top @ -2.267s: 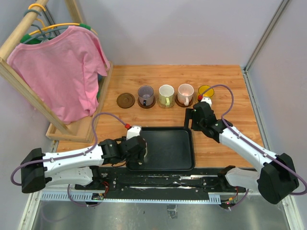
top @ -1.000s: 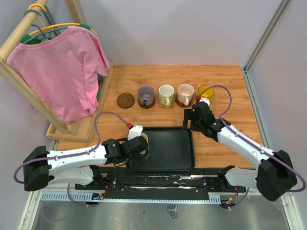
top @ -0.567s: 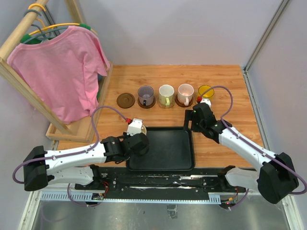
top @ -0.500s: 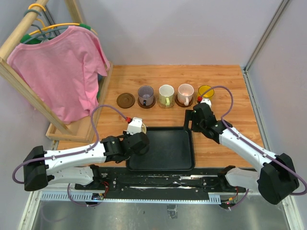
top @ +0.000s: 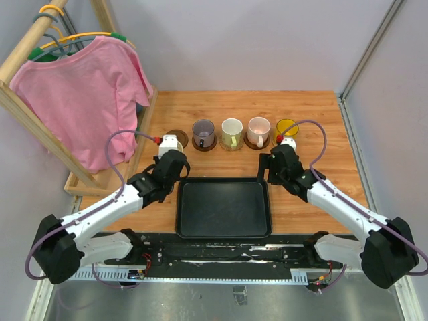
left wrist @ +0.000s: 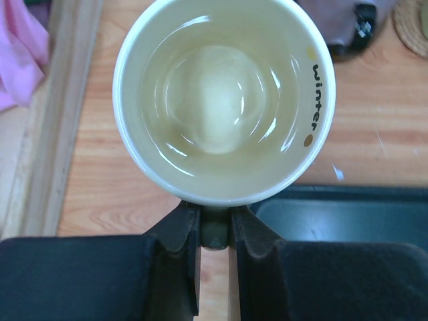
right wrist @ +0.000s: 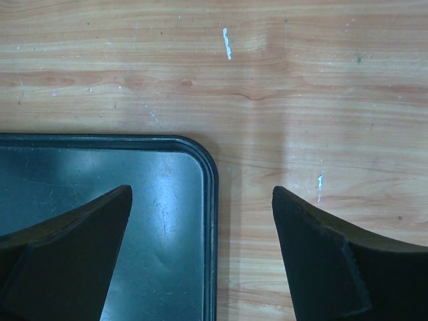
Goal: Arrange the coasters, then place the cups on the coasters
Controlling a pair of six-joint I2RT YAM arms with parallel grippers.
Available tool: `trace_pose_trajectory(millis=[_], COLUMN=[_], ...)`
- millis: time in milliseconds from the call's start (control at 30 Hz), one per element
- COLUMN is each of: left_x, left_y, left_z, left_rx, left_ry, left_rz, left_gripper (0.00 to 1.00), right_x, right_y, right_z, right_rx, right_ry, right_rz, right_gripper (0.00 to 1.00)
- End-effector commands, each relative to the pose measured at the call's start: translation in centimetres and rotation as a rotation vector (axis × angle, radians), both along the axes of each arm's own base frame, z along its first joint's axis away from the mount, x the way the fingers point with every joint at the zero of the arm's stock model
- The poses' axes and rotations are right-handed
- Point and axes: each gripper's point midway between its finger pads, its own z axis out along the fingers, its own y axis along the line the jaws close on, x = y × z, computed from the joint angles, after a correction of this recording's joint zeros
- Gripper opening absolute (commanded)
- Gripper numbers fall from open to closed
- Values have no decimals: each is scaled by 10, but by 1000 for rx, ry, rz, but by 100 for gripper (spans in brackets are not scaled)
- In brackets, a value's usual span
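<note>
Left gripper [left wrist: 214, 226]: clenched on the handle of the cream cup [left wrist: 224, 100]. The cup is upright and empty, with the word "winter" printed inside its rim. It is held over the worktop [left wrist: 374, 127], just beyond the far-left corner of the black tray [left wrist: 348, 217]. From above, the wrist hides nearly all of this cup and part of the dark brown coaster [top: 180, 134]. Whether the cup is over that coaster cannot be told.

Rightward, in a row:
- purple-grey cup [top: 203, 130]
- white cup [top: 231, 129]
- pinkish cup [top: 258, 127]
- yellow cup [top: 287, 126]

The first three stand on coasters visible only at their edges. What lies under the yellow cup is not discernible.

Right gripper [right wrist: 200, 234]: released, jaws wide, above the tray's far-right corner.
</note>
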Motion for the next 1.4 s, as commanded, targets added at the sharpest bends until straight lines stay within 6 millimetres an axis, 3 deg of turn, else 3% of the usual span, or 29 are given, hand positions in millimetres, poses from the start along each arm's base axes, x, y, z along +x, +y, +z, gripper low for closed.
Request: trace_pose_trajectory(millis=[0,333,600,933,1367], left_x=[53,122,160,179,188], left_y=[2,18,21,28,27], left_z=[43,28,17,-4,-20], left_rx=[-58,-83,-123,-138,-134], left_ry=[-144,-98,-58,-14,15], left_rz=[9,-5,-17,1,0], left_gripper=[1,0,1,0,1], right_x=[6,10,15,16,17], right_y=[-16,-25,-23,-21,-19], right_z=[6,15,19,17,14], right_rx=[-31,-48,-43,-38,-40], right_ry=[-46,-66,-64,-48,-35], right_rz=[-36,-50,-50,-47,-48], right_gripper=[87,87,87,87,87])
